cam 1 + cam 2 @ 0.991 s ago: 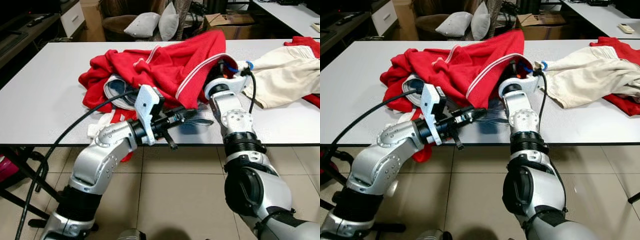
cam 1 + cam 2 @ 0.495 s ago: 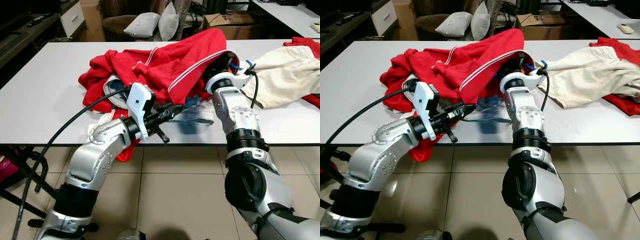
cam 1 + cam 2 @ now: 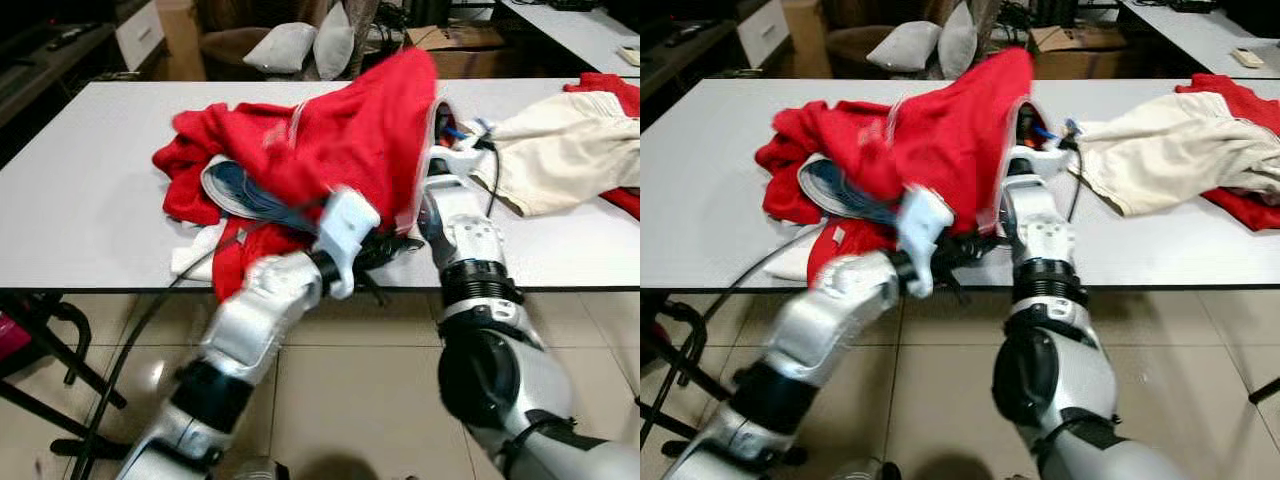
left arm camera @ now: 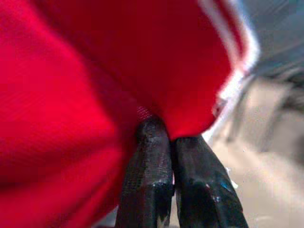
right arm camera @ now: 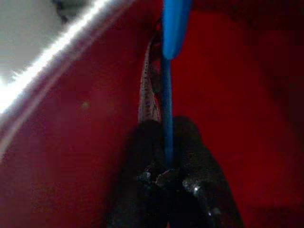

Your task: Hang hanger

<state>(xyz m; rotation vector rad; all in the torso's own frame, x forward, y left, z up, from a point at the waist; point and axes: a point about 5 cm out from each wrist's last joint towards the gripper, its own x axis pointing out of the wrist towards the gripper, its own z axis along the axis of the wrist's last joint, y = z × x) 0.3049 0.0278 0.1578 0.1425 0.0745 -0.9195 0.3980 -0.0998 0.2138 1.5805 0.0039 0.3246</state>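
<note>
Left hand (image 4: 173,142) clamped on the red garment's (image 3: 350,140) hem at the desk's (image 3: 90,200) front edge. My right hand (image 5: 166,166) sits inside the garment, pinched on the blue hanger (image 5: 171,28).

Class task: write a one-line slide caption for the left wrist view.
Left gripper shut on the hem of a red garment.

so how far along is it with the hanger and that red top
Midway. Done: the right tool, up inside the red top, is shut on the blue hanger. In hand: the left tool pinches the top's white-striped hem near the white table's front edge, seemingly to dress it over the hanger. Left: seating the top on the hanger, then hanging it; no rail is in sight.
</note>
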